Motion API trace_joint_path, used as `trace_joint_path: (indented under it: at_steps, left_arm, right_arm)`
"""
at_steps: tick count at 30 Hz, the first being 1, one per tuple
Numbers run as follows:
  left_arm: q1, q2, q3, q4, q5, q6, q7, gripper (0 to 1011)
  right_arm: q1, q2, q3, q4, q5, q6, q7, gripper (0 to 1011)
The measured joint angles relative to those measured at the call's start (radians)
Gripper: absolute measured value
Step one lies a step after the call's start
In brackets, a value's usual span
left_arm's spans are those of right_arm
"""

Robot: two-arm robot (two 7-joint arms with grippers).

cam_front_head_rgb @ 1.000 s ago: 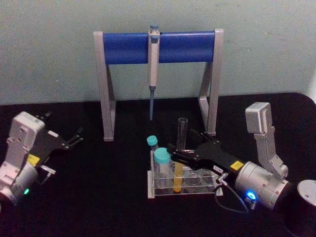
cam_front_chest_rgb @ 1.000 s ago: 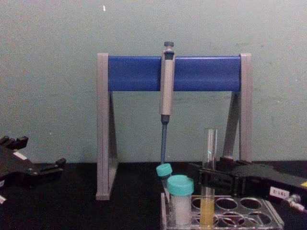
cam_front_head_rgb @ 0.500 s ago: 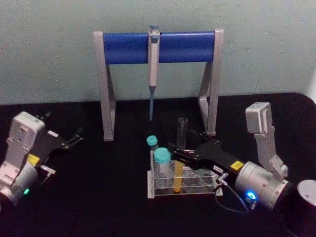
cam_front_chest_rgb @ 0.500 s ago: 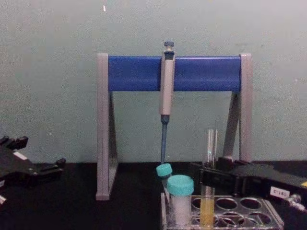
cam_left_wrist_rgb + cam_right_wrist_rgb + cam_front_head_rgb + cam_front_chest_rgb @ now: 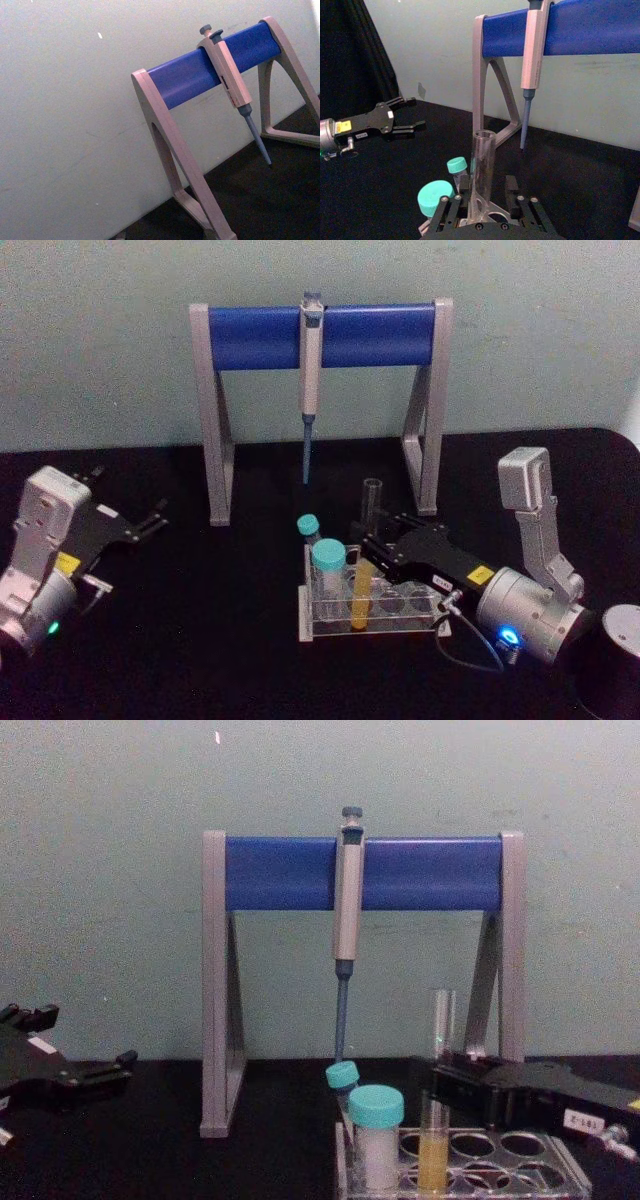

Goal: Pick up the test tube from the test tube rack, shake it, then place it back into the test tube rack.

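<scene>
The test tube stands slightly tilted in the clear test tube rack, with yellow-orange liquid in its lower part. My right gripper reaches in from the right at mid-height of the tube. In the right wrist view the test tube rises between the closing fingers, with a small gap only on the right side. The chest view shows the right gripper's fingers around the test tube, above the rack. My left gripper rests open at the far left of the table.
Two teal-capped vials stand in the rack's left end. A grey-and-blue pipette stand with a hanging pipette stands behind the rack. A dark cylinder sits at the table's right front corner.
My right gripper has stayed in place, and its fingers have been closing around the tube. The tube stays in the rack. The left arm has not moved.
</scene>
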Motion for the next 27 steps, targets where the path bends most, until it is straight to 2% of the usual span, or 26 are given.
trace_joint_path:
  at_steps: [1,5,8,20,27]
  left_arm:
    - [0.000,0.000,0.000,0.000,0.000,0.000,0.000,1001]
    - [0.000,0.000,0.000,0.000,0.000,0.000,0.000,1001]
    - [0.000,0.000,0.000,0.000,0.000,0.000,0.000,1001]
    - [0.000,0.000,0.000,0.000,0.000,0.000,0.000,1001]
    - [0.000,0.000,0.000,0.000,0.000,0.000,0.000,1001]
  right_arm:
    - [0.000,0.000,0.000,0.000,0.000,0.000,0.000,449]
    - [0.000,0.000,0.000,0.000,0.000,0.000,0.000,306]
    - [0.000,0.000,0.000,0.000,0.001,0.000,0.000,235]
    - [0.000,0.000,0.000,0.000,0.001,-0.001,0.000,235]
    - [-0.003,0.003,-0.002,-0.005,-0.013,-0.022,0.004,234]
